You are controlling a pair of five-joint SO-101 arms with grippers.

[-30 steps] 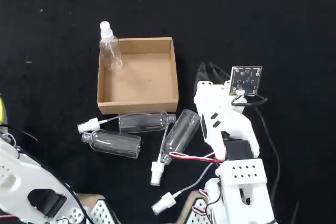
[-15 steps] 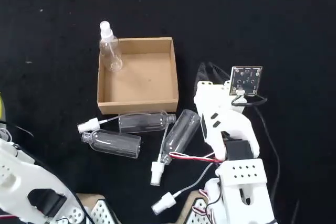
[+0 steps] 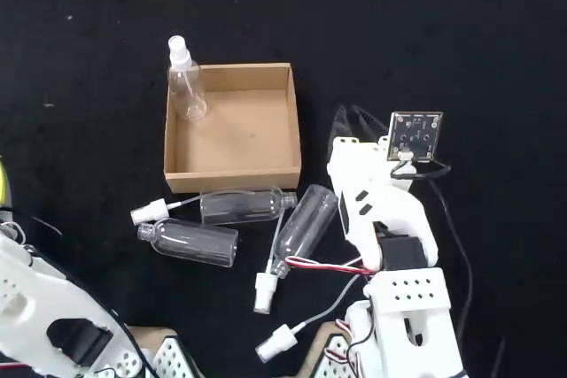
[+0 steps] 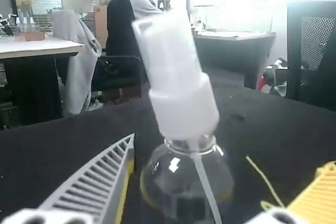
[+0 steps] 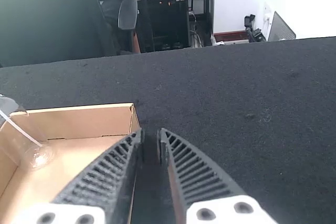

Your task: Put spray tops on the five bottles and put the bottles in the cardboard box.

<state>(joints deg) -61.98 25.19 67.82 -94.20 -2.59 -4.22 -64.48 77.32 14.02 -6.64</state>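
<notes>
Our left gripper (image 4: 231,153) sits open before the bottle (image 4: 184,182); we judge it light, slick, easily squashed. Our right gripper (image 5: 149,142) sits closed, empty.

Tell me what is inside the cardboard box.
One clear bottle with a spray top stands in a corner of the cardboard box; remaining floor looks bare. The near wall hides a strip.
</notes>
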